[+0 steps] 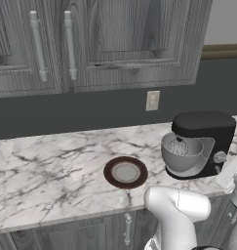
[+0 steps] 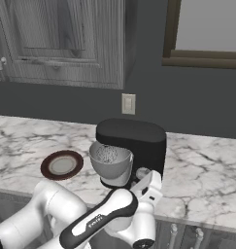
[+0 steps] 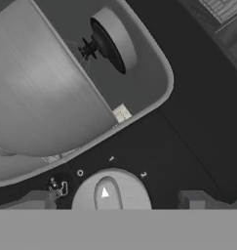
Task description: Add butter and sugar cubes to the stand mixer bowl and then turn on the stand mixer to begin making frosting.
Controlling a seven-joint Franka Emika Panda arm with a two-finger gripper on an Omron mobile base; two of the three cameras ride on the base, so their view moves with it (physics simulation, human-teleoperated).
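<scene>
Standing on the marble counter (image 1: 51, 166): one black mixer (image 1: 204, 141), one grey bowl (image 1: 181, 155) sitting under its head, one brown plate (image 1: 125, 172) lying to the left, apart from it. Showing in the hand view: one silver knob (image 3: 110, 190) between two dark fingertips (image 3: 37, 199), claw (image 3: 115, 200) spreading wide and gripping nothing. Peeking beside the bowl: one pale tan cube (image 3: 121, 113).

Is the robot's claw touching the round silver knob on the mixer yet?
Apart. In the hand view, the two fingertips stand on either side of the knob, with dark gaps between each tip and the knob. The gripper is open around it, not squeezing.
</scene>
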